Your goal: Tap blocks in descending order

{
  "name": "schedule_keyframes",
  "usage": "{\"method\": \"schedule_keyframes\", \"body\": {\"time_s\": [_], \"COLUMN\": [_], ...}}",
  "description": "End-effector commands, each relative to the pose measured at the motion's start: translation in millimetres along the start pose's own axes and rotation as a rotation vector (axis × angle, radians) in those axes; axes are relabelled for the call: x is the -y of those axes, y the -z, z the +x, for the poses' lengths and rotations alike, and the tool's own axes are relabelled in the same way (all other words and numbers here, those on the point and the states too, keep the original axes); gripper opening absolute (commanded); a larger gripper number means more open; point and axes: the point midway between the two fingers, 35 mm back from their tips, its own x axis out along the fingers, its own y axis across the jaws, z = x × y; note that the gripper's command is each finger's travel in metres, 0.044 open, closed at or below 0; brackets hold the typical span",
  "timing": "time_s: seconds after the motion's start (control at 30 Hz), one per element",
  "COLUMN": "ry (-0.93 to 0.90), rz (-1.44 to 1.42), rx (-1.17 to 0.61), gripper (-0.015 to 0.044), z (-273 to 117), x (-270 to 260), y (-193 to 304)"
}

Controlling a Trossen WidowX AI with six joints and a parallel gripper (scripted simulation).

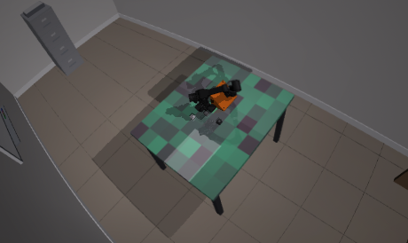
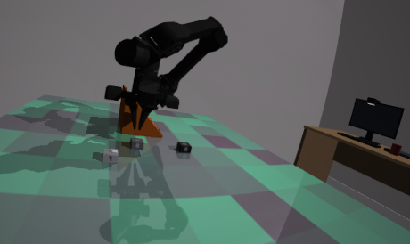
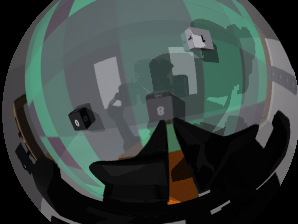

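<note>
Progress looks early to me: black parallel-jaw gripper (image 2: 137, 124) is clenched on nothing, hanging in front of the orange plastic wedge (image 2: 152, 130), above the small matte grey cube (image 2: 136, 143). White cube printed 1 (image 2: 110, 155) and black cube (image 2: 183, 147) sit further out from the wedge on the glossy checkered table (image 2: 250, 210). Other digits unreadable.

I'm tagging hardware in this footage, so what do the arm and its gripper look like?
The arm is matte black all over, built of rounded, chunky links with bulky joint housings. The gripper is also black, with a wide crossbar body and two thin fingers that taper to points. No cables, labels or markings are visible. Its base is an orange wedge.
</note>
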Motion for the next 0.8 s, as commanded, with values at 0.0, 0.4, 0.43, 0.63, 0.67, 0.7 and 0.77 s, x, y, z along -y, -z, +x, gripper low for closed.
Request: {"method": "schedule_keyframes", "body": {"time_s": [0.0,0.4,0.43,0.63,0.67,0.7,0.77], "ry": [-0.006,-0.006,-0.006,-0.006,-0.006,-0.006,-0.007], "rz": [0.007,0.007,0.007,0.006,0.006,0.006,0.006], "rx": [0.0,0.0,0.0,0.0,0.0,0.0,0.0], "gripper": [0.002,0.002,0.002,0.002,0.002,0.002,0.002], "z": [3,12,13,23,24,26,29], "x": [-1,-1,-1,-1,-1,-1,-1], "y": [1,1,1,1,1,1,1]}}
